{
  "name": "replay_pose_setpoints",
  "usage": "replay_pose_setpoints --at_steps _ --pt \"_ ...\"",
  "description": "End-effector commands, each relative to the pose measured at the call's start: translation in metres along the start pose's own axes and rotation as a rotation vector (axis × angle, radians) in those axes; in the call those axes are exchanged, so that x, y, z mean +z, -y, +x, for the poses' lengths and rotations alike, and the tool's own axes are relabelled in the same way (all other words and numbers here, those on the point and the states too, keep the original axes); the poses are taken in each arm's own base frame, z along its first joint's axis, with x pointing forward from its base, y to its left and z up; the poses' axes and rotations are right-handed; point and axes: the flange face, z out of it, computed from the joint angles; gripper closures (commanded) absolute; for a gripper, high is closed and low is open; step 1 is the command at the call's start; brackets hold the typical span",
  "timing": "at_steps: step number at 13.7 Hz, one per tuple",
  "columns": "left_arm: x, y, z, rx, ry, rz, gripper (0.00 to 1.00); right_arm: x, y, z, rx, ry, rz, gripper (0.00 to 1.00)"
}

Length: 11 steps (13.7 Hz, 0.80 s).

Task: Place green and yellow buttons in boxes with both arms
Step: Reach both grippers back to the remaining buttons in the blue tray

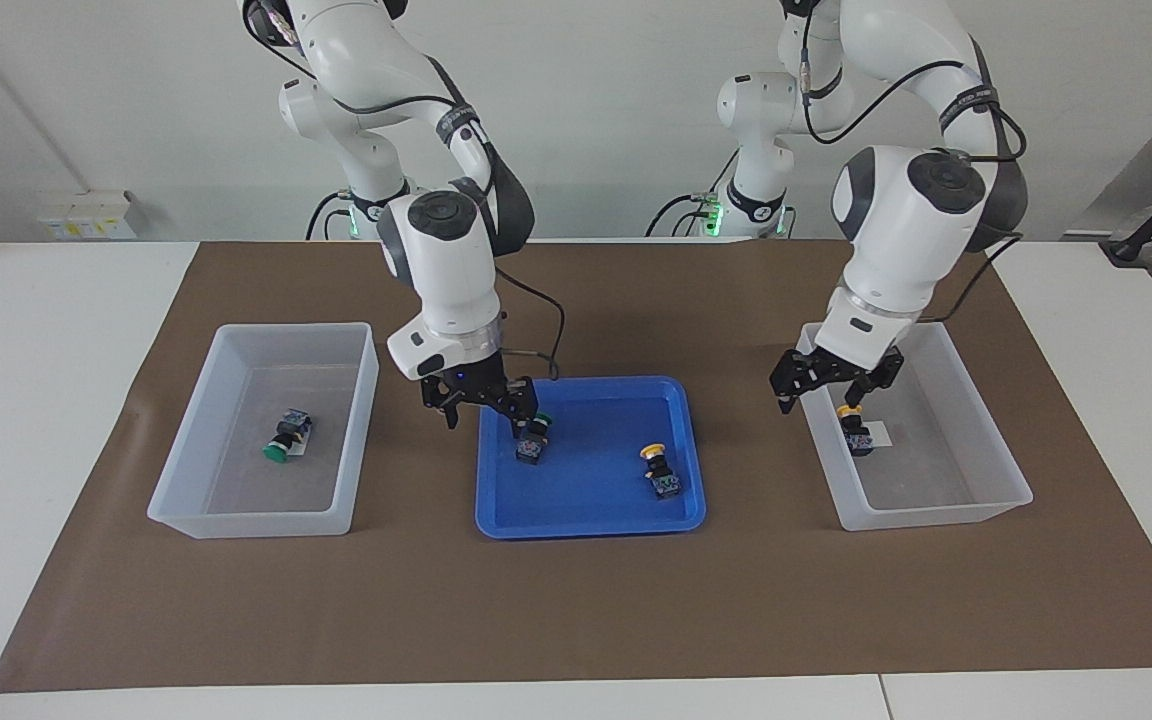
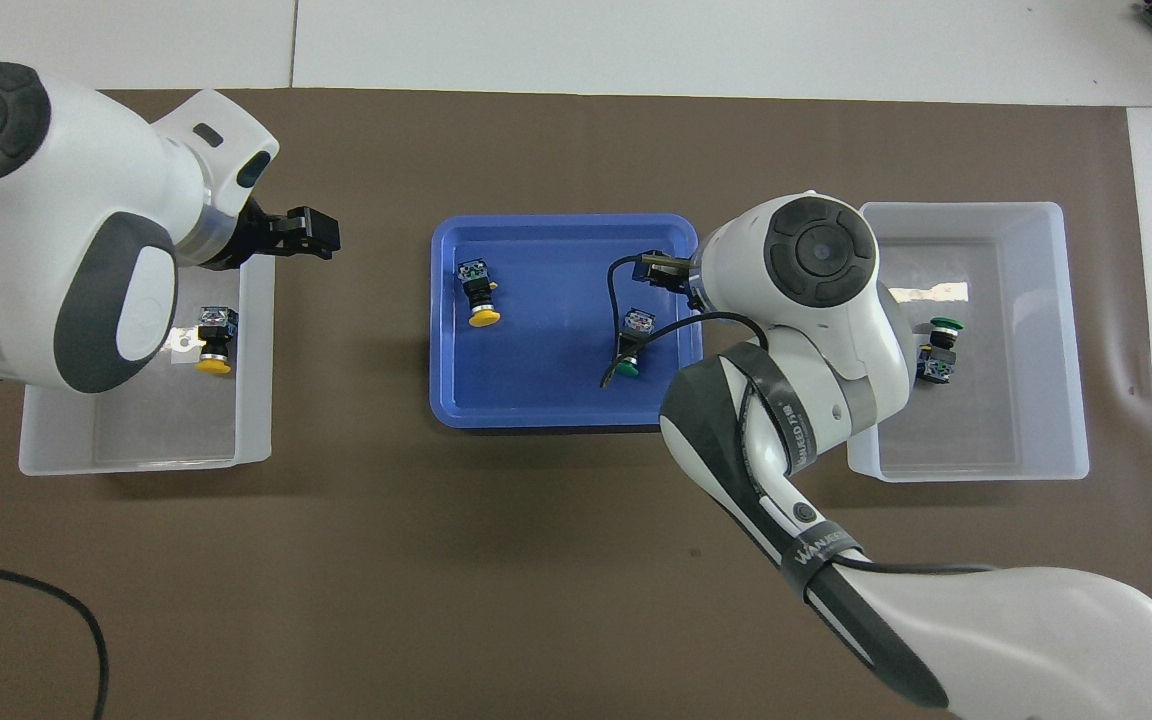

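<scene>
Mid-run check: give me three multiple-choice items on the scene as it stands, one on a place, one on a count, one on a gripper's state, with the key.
1. Where is the right gripper?
A) over the edge of the blue tray, beside a green button
B) over a box
C) over the bare mat

2. How many buttons lie in the blue tray?
A) one
B) two
C) four

3. What state is the left gripper in?
A) open and empty
B) shut on a yellow button
C) shut on a green button

Key:
1 A: its fingers hang at the tray's edge, next to the green cap.
2 B: one green button and one yellow button lie there.
3 A: its fingers stand apart with nothing between them.
</scene>
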Motion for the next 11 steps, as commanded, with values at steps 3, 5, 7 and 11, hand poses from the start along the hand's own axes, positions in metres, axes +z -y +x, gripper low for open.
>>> replay_pose_setpoints --at_steps 3,5,7,11 --pt "0.038 -0.061 -0.028 -0.068 -0.069 -0.050 0.09 0.058 0.039 -0.026 0.019 -0.016 -0.046 0.00" --pt "0.073 -0.087 -0.039 -0.141 -0.121 -0.105 0.13 0.066 0.035 -0.032 0.020 0.004 -0.066 0.00" --pt "0.101 -0.101 -0.043 -0.142 -0.133 -0.128 0.16 0.073 0.032 -0.038 0.060 0.015 -0.074 0.00" --pt "0.136 -0.111 -0.043 -0.144 -0.162 -0.164 0.21 0.072 0.033 -0.037 0.082 0.015 -0.059 1.00"
